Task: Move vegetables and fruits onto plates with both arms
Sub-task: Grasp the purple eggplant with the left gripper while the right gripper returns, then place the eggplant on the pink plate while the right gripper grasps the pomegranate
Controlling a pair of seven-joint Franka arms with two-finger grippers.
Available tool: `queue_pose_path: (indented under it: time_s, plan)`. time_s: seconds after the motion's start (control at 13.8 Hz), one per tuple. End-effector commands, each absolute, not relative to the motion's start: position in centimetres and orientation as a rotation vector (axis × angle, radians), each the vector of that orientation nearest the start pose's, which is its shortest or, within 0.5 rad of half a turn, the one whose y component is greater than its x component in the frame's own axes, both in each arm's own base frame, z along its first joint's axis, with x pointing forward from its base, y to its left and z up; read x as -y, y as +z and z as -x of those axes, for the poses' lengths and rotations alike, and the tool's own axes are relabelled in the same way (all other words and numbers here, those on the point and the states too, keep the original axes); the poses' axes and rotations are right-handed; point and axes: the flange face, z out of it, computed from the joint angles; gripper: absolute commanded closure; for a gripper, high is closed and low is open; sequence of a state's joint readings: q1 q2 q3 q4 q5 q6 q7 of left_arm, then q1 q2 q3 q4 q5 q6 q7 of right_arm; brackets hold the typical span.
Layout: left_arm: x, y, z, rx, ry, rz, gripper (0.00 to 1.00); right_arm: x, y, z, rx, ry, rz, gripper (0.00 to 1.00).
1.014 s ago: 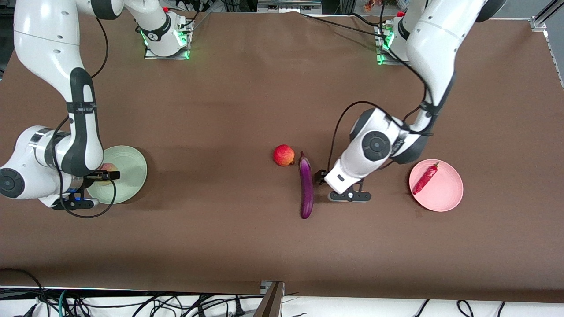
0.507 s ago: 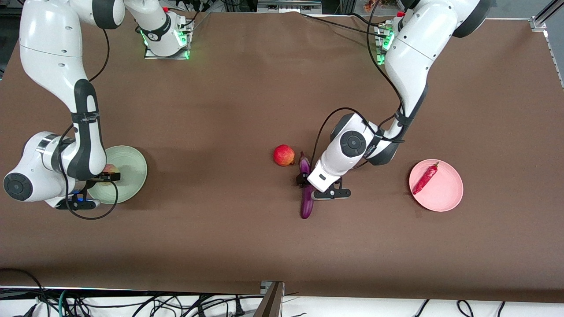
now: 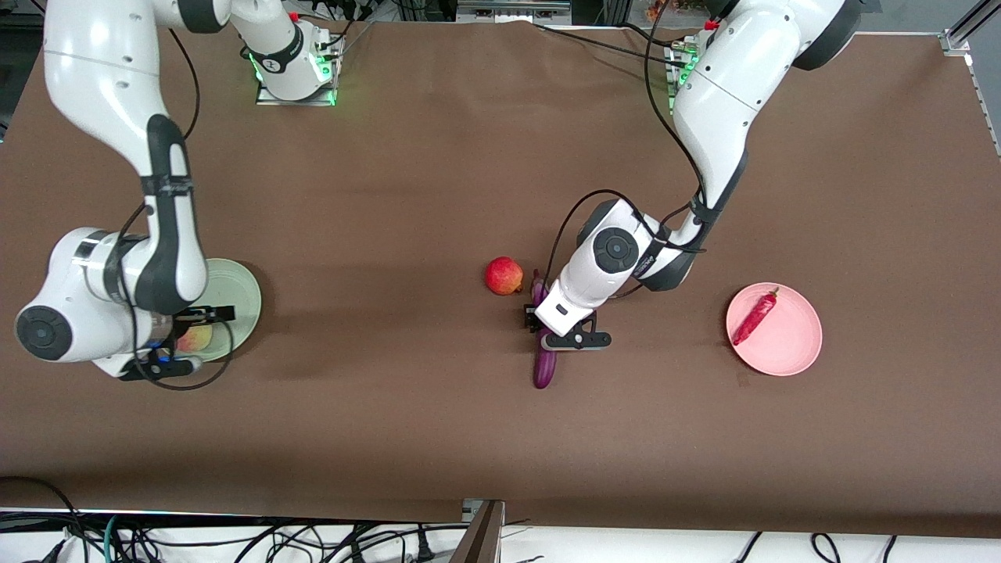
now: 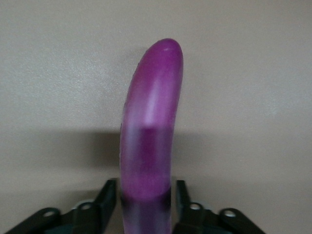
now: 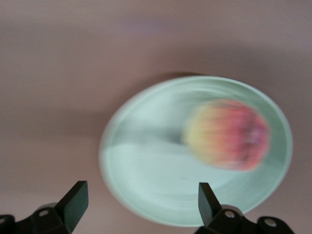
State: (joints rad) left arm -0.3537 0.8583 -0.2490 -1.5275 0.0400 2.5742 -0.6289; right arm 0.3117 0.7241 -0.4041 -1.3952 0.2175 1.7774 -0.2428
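Observation:
The purple eggplant (image 3: pixel 544 367) lies mid-table with the red apple (image 3: pixel 504 275) beside its stem end. My left gripper (image 3: pixel 539 320) is low over the eggplant's middle. In the left wrist view, the left gripper (image 4: pixel 145 187) is open and its fingers straddle the eggplant (image 4: pixel 152 112) with small gaps. The chili (image 3: pixel 755 317) lies on the pink plate (image 3: pixel 786 348). My right gripper (image 3: pixel 205 322) is open over the green plate (image 3: pixel 238 293). The peach (image 3: pixel 195 338) lies free on that plate. The right wrist view shows the peach (image 5: pixel 226 134), the green plate (image 5: pixel 146 161) and the open right gripper (image 5: pixel 141 204).
The brown table cloth (image 3: pixel 391 422) covers the whole table. The arm bases (image 3: pixel 297 70) stand along the table edge farthest from the front camera. Cables (image 3: pixel 235 539) hang below the table's near edge.
My left gripper has moved from beside the eggplant to over it and now straddles it. My right arm has lifted, and the peach now shows at the green plate's nearer rim.

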Motion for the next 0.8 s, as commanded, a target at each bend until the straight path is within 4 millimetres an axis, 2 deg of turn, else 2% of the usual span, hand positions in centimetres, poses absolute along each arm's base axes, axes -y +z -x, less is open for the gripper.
queue_pose_path:
  time_s: [0.0, 0.07, 0.14, 0.36, 0.58, 0.72]
  plan:
    - [37.9, 18.6, -62.6, 0.177, -0.171, 3.374, 0.93, -6.8, 30.1, -68.6, 0.161, 0.435, 3.119, 0.0]
    - [37.4, 19.3, -62.7, 0.182, -0.169, 3.368, 0.93, -9.2, 30.1, -68.5, 0.148, 0.415, 3.096, 0.0]
    - [36.1, 19.7, -62.8, 0.179, -0.161, 3.336, 0.93, -11.5, 30.2, -68.3, 0.109, 0.4, 3.05, 0.0]
    - [32.4, 23.1, -63.6, -0.025, -0.125, 3.128, 0.95, -18.9, 30.6, -67.1, -0.106, 0.39, 2.964, 0.0]
    - [26.9, 26.5, -63.9, -0.304, 0.084, 2.942, 0.95, -27.9, 31.3, -65.3, -0.2, 0.273, 2.985, 0.0]
    - [22.4, 29.1, -64.7, -0.448, 0.186, 2.891, 0.94, -32.9, 31.3, -63.8, -0.27, 0.189, 2.986, 0.0]
